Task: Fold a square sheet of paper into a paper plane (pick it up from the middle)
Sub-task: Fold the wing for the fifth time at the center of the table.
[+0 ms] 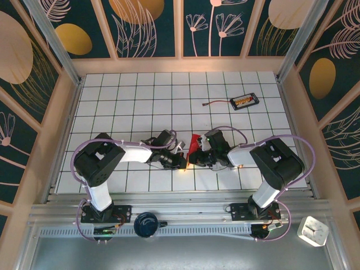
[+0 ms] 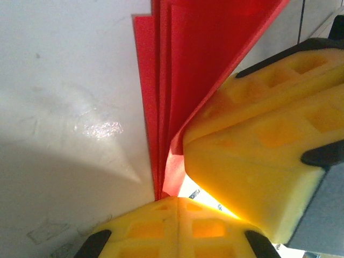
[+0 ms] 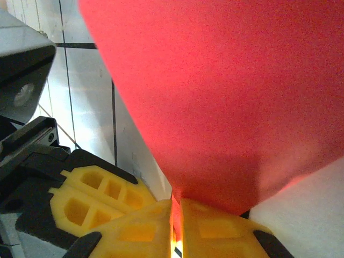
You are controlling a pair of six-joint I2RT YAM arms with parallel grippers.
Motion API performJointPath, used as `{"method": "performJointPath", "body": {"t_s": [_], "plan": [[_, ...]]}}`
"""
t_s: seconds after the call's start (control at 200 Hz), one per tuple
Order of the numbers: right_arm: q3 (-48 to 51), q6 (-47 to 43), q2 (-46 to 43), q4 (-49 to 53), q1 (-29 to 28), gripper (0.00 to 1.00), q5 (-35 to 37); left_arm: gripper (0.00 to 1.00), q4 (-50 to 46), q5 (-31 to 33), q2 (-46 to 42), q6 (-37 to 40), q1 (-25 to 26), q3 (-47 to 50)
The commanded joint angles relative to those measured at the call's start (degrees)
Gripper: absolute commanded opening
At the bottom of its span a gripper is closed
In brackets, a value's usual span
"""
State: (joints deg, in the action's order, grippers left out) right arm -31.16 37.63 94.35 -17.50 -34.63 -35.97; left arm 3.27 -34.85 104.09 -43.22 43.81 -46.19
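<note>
The left pincer (image 1: 181, 161) and the right pincer (image 1: 198, 158) meet tip to tip over the near middle of the surface (image 1: 140, 95), and the red paper (image 1: 195, 143) stands up between them. In the left wrist view the left fingers (image 2: 161, 226) are clenched on the lower edge of the paper, which is folded in several layers lying close together, with the right pincer's yellow fingers touching it just beside. In the right wrist view the right fingers (image 3: 215, 231) are pressed together on a narrow corner of the paper, which widens upward from them.
</note>
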Motion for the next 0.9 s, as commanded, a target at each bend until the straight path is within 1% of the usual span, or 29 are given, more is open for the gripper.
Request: {"method": "performJointPath", "body": {"t_s": [0.0,0.1,0.265,0.28,0.335,0.736,0.896], "plan": [[-1.5,-2.1,0.6,2.7,2.0,0.14,2.6,0.00,-10.1,9.7,3.4,2.5,-0.2,4.0],[-2.1,-3.0,1.0,3.3,2.9,0.15,2.4,0.00,-11.1,10.1,3.4,3.5,-0.1,4.8],[-3.1,-4.3,1.9,4.5,2.9,0.15,2.5,0.00,-12.2,10.6,3.5,4.8,-0.1,5.6],[-3.2,-4.4,2.0,4.7,4.4,0.15,2.5,0.00,-12.2,10.6,3.5,4.8,-0.2,5.7],[-3.3,-4.7,2.0,4.7,5.3,0.15,2.6,0.00,-12.2,10.6,3.6,4.9,-0.1,5.9],[-7.3,-6.6,5.4,7.6,8.7,0.13,3.9,0.00,-12.1,10.8,3.6,5.8,-0.1,6.7],[-7.9,-6.9,6.5,7.8,8.8,0.13,2.7,0.00,-12.0,9.7,2.6,5.7,-0.1,5.3]]}}
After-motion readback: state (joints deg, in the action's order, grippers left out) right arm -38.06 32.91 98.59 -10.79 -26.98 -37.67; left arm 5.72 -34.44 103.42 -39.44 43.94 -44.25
